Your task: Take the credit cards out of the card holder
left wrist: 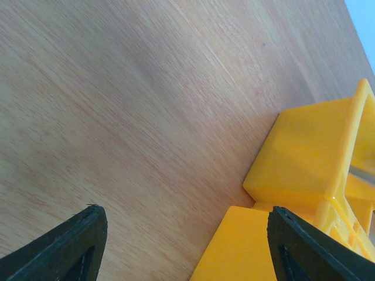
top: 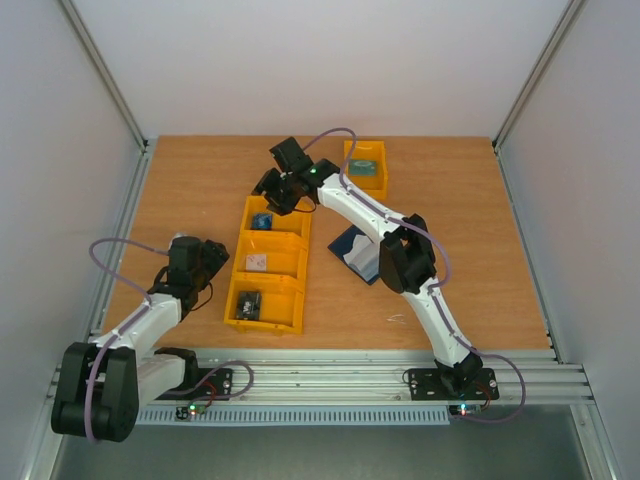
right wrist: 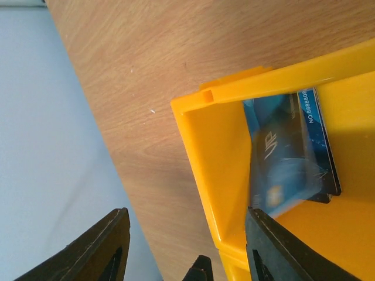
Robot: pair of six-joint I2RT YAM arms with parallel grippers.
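The card holder (top: 350,243) lies open on the table right of the yellow bins, partly under my right arm. A blue card (top: 262,221) lies in the far compartment of the yellow three-part bin (top: 292,262). In the right wrist view this blue card (right wrist: 290,152) leans against the bin wall (right wrist: 217,158). My right gripper (top: 273,186) is open and empty above that compartment's far edge, its jaws (right wrist: 186,218) well above the wall. My left gripper (top: 207,262) is open and empty just left of the bins, low over the table (left wrist: 184,246). No red card shows.
The middle compartment holds a pale card (top: 257,263), and the near one holds a dark item (top: 247,305). A separate yellow bin (top: 350,158) at the back holds a teal item (top: 364,168). The left wrist view shows the bin's outer wall (left wrist: 304,158) and bare wood.
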